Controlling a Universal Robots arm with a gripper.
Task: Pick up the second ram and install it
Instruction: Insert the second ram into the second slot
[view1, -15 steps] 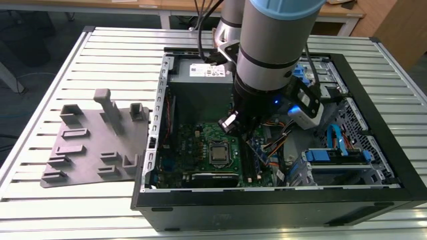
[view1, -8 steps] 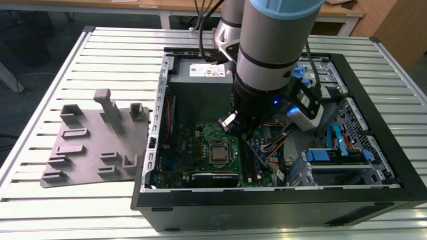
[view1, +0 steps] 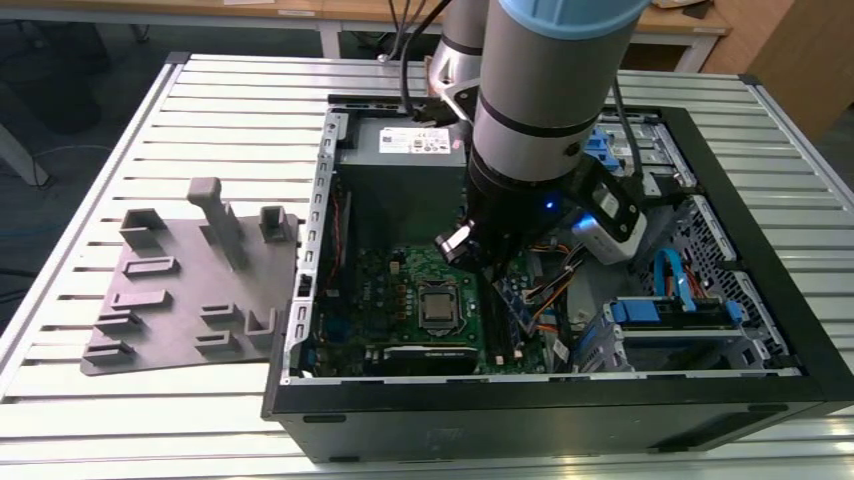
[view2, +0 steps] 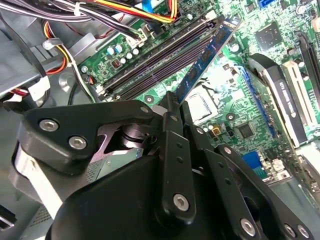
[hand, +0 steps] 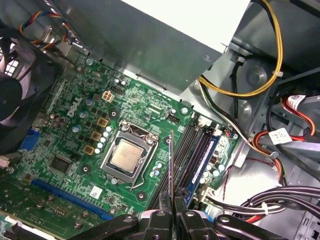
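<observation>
The second ram (hand: 171, 165) — clamped edge-on between closed fingers (hand: 160, 221).

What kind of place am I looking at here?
Likely a robotics lab or workshop bench: an opened computer case lies on a slatted metal table, a robot arm reaches into it, and its claw grips a memory strip above the green board.

An open black computer case (view1: 534, 425) lies on the slatted metal table (view1: 200, 100), nearer to the surface's edge at the exterior view's right. Inside the case there is a green motherboard (view1: 387, 285) with a square silver processor (view1: 441, 305). A grey plastic tray (view1: 167, 335) with upright posts lies just beside the case.
</observation>
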